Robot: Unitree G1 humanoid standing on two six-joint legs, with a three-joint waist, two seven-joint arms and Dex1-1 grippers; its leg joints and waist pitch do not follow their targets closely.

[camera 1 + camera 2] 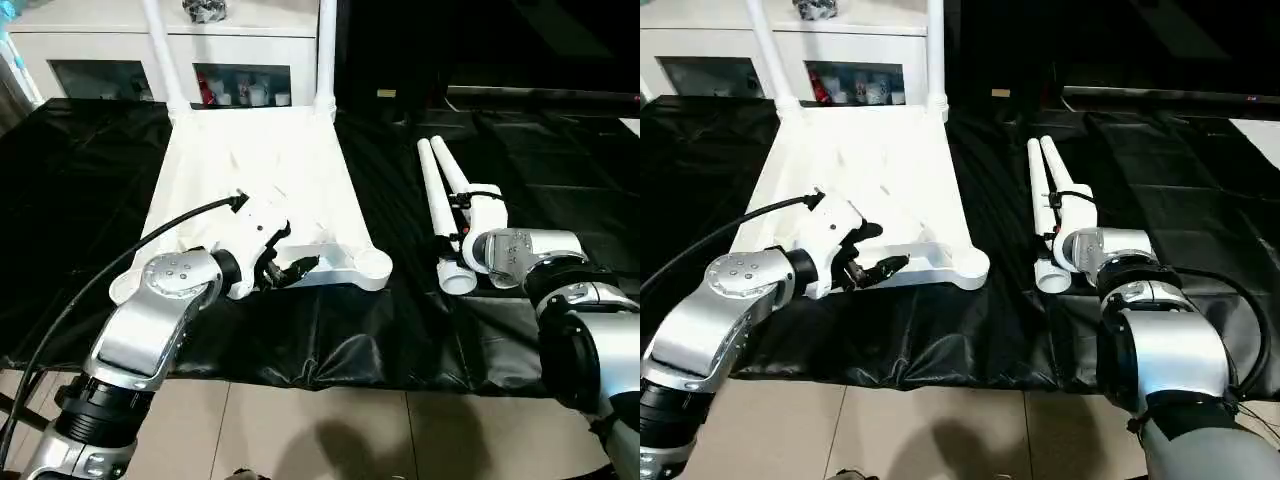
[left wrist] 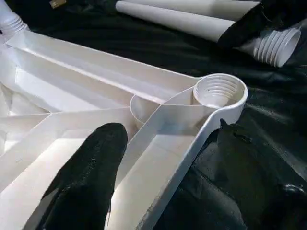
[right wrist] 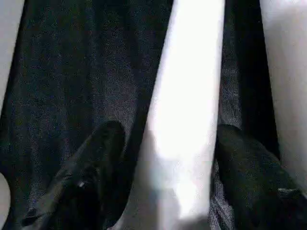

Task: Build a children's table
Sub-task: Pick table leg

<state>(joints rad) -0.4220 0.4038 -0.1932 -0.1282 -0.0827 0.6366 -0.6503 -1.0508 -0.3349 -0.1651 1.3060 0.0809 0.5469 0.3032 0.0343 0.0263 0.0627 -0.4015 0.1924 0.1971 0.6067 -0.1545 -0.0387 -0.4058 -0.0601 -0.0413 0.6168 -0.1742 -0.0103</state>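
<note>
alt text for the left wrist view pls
A white plastic tabletop lies upside down on a black cloth, its ribbed underside up and an empty threaded corner socket near its edge. One black finger of the left gripper is over the ribs; white tapered legs lie beyond.

Upturned tabletop (image 1: 250, 170) lies left on the cloth (image 1: 90, 200); two loose legs (image 1: 440, 190) right; cabinet (image 1: 100, 50) behind.

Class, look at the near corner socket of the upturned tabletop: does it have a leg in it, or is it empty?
Empty. The near corner socket shows bare threads inside, and two loose legs lie on the black cloth beside the tabletop.
</note>
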